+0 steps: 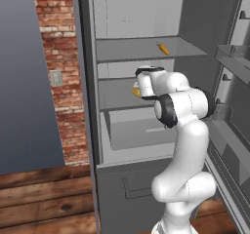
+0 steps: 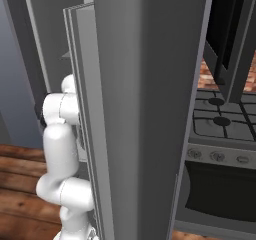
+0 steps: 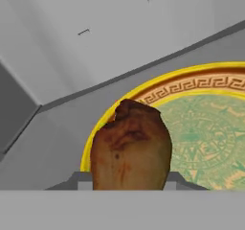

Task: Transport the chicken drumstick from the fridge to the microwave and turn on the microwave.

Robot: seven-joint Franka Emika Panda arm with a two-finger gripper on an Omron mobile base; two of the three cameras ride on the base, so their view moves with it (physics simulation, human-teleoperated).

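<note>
The chicken drumstick (image 3: 130, 147), brown and lumpy, sits between my two fingertips at the near rim of a yellow plate (image 3: 210, 138) with a green patterned middle. My gripper (image 3: 128, 180) is shut on the drumstick, one fingertip pressed against each side. The arm reaches into the open fridge (image 1: 141, 62) at its middle shelf, where the plate's yellow edge (image 1: 136, 91) shows beside my hand. In the right base view the microwave (image 2: 230, 34) is a dark box high on the right.
A small orange carrot-like item (image 1: 163, 48) lies on the upper shelf. A pale drawer (image 1: 141, 130) sits below the plate's shelf. The open fridge door (image 2: 145, 109) stands between the arm and a gas stove (image 2: 220, 119). A brick wall (image 1: 58, 72) is left of the fridge.
</note>
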